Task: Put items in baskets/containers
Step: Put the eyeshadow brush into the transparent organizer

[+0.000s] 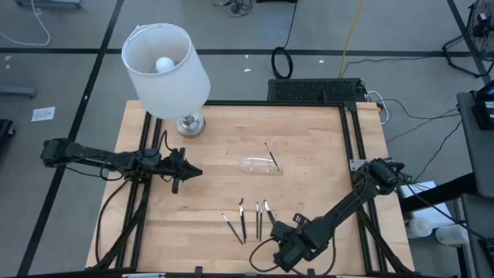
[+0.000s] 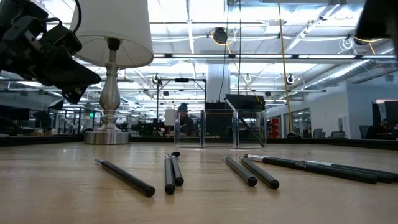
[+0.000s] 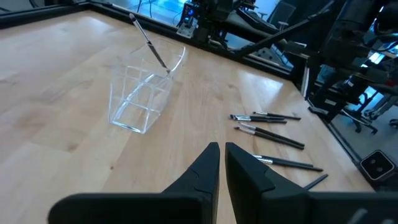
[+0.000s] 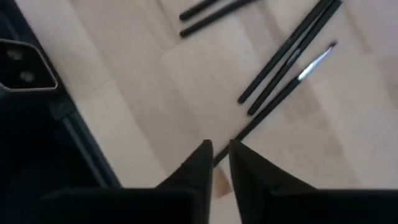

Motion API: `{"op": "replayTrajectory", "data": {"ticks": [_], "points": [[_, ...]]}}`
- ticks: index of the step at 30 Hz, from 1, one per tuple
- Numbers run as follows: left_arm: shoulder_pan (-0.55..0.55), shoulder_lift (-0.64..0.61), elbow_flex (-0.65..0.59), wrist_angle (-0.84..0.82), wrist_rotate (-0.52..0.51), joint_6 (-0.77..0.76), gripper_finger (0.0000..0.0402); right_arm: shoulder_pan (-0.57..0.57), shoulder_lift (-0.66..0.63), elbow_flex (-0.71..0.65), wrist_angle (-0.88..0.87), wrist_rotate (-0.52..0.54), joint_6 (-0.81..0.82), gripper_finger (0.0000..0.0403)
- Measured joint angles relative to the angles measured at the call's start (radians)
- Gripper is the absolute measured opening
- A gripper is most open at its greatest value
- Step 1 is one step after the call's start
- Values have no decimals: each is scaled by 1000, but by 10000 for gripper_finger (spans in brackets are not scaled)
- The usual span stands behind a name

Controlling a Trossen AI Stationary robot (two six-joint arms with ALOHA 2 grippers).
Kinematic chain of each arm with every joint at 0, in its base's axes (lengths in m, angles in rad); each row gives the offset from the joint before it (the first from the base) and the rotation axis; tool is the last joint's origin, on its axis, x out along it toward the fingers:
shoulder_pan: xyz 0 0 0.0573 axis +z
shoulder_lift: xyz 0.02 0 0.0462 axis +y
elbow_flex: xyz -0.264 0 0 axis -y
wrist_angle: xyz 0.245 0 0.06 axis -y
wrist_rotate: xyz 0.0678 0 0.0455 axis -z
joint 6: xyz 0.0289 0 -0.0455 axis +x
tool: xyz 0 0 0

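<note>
— Since you're counting, how many sticks (image 1: 258, 220) and trays?

— One clear tray (image 1: 258, 164), near the middle of the wooden table (image 1: 309, 131). One stick in the tray (image 1: 272, 159) leans tilted, its upper end poking out over the rim. At least five more lie flat on the wood between the tray and the table's near edge. A couple overlap, so I can't fix the exact number.

— And the arms?

— The right arm reaches in low from the table's right side, and the right gripper (image 1: 279, 230) sits at the near edge just beside the loose sticks. Its wrist view looks down on several of them, and one stick's end runs right up to the gripper's tip (image 4: 221, 144). I cannot tell whether it is pinched or free.

— The left one?

— Stretched across from the left edge, with the left gripper (image 1: 197, 171) raised above the wood and pointing toward the tray, well apart from it. Its fingers (image 3: 205, 165) are pressed nearly together with nothing between them.

— Anything in the way?

— A white-shaded lamp (image 1: 166, 62) stands on the far left corner, clear of both arms. Nothing sits between the sticks and the tray.
</note>
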Motion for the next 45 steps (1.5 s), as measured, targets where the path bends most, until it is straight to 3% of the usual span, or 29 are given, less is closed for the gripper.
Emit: {"op": "replayTrajectory", "data": {"ticks": [9, 16, 30, 37, 45], "points": [[0, 0, 0, 0, 0, 13, 31, -27, 0, -102, 71, -19, 8, 157], [0, 0, 0, 0, 0, 10, 31, -45, 0, -201, 184, -78, 37, 188], [0, 0, 0, -6, 0, 10, 31, -49, -5, -277, 187, -86, 25, 178], [0, 0, 0, -6, 0, 10, 31, -62, -2, -278, 78, -72, 32, 140], [0, 0, 0, -7, 0, 10, 31, -80, -2, -279, 57, -33, -90, 87]]}}
